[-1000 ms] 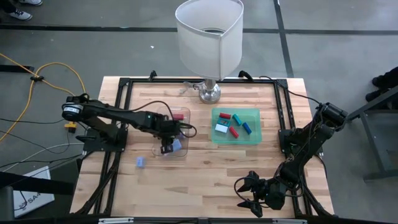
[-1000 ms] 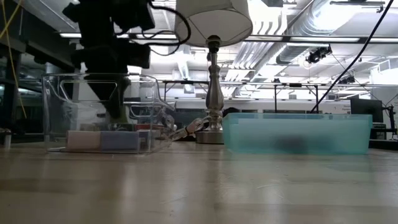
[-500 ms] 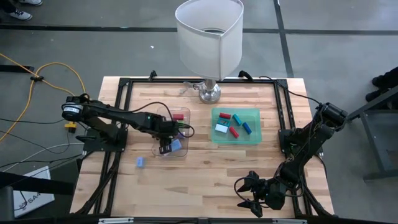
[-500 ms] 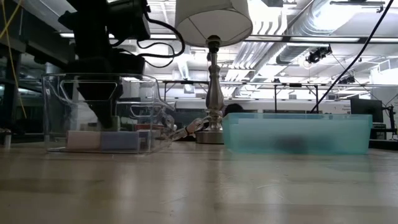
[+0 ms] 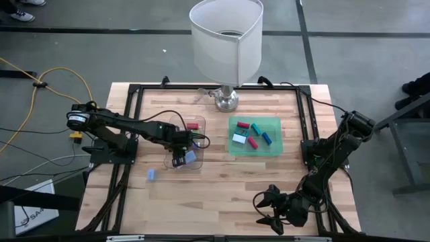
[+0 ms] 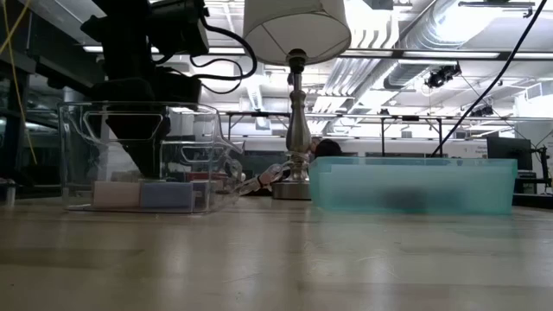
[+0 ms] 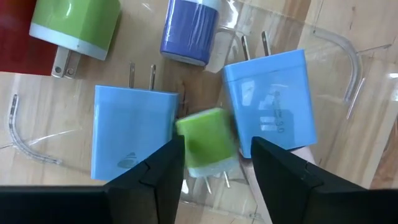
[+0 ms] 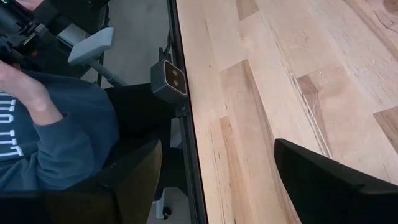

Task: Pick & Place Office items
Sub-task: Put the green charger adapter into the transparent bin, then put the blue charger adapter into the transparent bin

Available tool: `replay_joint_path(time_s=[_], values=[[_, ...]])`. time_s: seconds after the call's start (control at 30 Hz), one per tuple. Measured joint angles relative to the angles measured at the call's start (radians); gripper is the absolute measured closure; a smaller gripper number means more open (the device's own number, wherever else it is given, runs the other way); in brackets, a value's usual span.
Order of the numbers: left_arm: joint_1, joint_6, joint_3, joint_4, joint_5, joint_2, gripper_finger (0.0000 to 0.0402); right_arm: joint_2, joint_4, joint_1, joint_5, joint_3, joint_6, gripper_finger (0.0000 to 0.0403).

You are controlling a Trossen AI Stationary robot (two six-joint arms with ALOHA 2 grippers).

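Wooden planks of the bench (image 5: pixel 222 181) carry a clear plastic rectangular tray (image 5: pixel 176 122) near the left edge, where the left claw (image 7: pixel 216 163) hangs released straight over a small green plug-in charger block (image 7: pixel 205 140), its fingers straddling it. Its long axis runs along the gap between them, prongs toward the wrist, flanked by two pale blue charger blocks (image 7: pixel 132 130). The right claw (image 5: pixel 269 208) waits spread at the near right corner, far off.

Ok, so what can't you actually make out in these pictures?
Green plug: blurred, left wrist view; labels unreadable.
Green tray contents: low view, behind its cloudy wall.
Clear tray floor: high view, partly under the left pincer.
Pale blue piece beside it: high view, too small to identify.
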Motion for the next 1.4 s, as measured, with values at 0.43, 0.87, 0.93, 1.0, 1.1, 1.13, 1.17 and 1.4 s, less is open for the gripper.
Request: replay_joint_path(time_s=[0.43,0.87,0.93,1.0,1.1,1.13,1.17,1.4], values=[[0.0,0.001,0.0,0.007,0.022,-0.005,0.022,0.0,0.0,0.0,0.0,0.0,0.0,0.0105],[0.033,0.109,0.001,0.01,0.032,-0.191,0.022,0.0,0.0,0.0,0.0,0.0,0.0,0.0105],[0.028,0.109,0.002,0.0,0.032,-0.224,0.022,0.0,0.0,0.0,0.0,0.0,0.0,0.0105],[0.017,0.109,0.014,-0.031,0.027,-0.252,0.022,0.0,0.0,0.0,0.0,0.0,0.0,0.0105],[-0.013,0.105,0.053,-0.115,0.005,-0.278,0.022,0.0,0.0,0.0,0.0,0.0,0.0,0.0105],[-0.026,0.097,0.071,-0.146,-0.015,-0.286,0.022,0.0,0.0,0.0,0.0,0.0,0.0,0.0105],[-0.041,0.082,0.09,-0.177,-0.035,-0.291,0.022,0.0,0.0,0.0,0.0,0.0,0.0,0.0105],[-0.167,-0.091,0.216,-0.399,-0.159,-0.299,0.022,0.0,0.0,0.0,0.0,0.0,0.0,0.0105]])
